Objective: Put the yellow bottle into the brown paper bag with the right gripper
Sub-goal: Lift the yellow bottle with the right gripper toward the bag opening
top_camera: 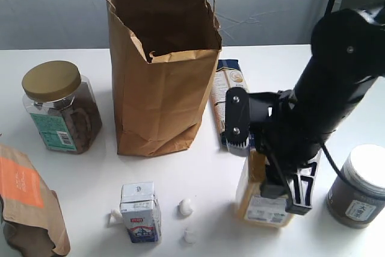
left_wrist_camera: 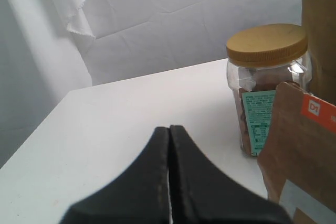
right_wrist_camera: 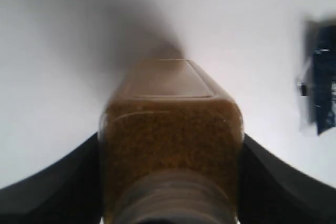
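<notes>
While its bulky black arm is slanting down from behind and to the right of the brown paper bag (top_camera: pixel 159 97), the right gripper (top_camera: pixel 271 167) is lifting the yellow bottle (top_camera: pixel 260 204). The bottle is hanging upright just above the white table (top_camera: pixel 204 167), in front of the bag and off to its right, clearly apart from it. In the right wrist view the two black fingers (right_wrist_camera: pixel 63 182) are pressing against opposite flat sides of the bottle, pinching it just below its ribbed neck. The bottle is squarish clear plastic, filled with fine yellow-brown grains and carrying a pale label.

The bag is standing upright with its mouth gaping and thin twisted cord handles rising from the rim. Its kraft paper is creasing down the front, and its inside is lying in shadow, so its contents cannot be told.

Left of the bag, a clear jar (top_camera: pixel 57 109) with a gold lid is holding brown pieces. Just beside the bag's right side a flat printed packet (top_camera: pixel 228 91) is lying. In front of the bag a small carton (top_camera: pixel 140 212) is standing, and beyond the bottle a dark jar (top_camera: pixel 361 188) is wearing a white lid. Front-left of the bag a brown pouch (top_camera: pixel 24 206) is showing an orange label.

The left gripper (left_wrist_camera: pixel 169 135) is holding its fingers pressed together, with nothing between them, near that jar and pouch.
</notes>
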Motion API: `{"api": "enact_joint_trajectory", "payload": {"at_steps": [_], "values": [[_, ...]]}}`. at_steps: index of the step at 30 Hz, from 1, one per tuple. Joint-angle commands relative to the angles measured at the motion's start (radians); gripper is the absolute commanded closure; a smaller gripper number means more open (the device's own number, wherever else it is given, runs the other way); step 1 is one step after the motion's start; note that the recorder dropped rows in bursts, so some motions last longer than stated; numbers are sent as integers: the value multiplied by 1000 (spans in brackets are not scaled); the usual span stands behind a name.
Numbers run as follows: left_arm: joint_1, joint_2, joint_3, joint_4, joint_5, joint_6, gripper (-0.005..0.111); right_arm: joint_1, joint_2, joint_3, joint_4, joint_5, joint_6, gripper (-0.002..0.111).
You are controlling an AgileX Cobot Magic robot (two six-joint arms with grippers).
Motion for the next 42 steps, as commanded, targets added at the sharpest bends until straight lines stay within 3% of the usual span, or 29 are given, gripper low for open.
{"api": "enact_joint_trajectory", "payload": {"at_steps": [1, 10, 18, 24, 32, 42], "values": [[-6, -4, 3, 0, -6, -2, 107, 13, -192, 131, 19, -302, 193, 108], [-6, -4, 3, 0, -6, -2, 107, 134, -661, 500, -112, -825, 658, 108], [-6, -4, 3, 0, -6, -2, 107, 134, -760, 528, -126, -1133, 716, 108], [-6, -4, 3, 0, -6, -2, 107, 134, -595, 387, -163, -1172, 710, 108], [-6, -4, 3, 0, -6, -2, 107, 130, -311, 52, -302, -1164, 710, 108], [-6, -4, 3, 0, -6, -2, 107, 41, 141, -337, -347, -1128, 773, 108]]}}
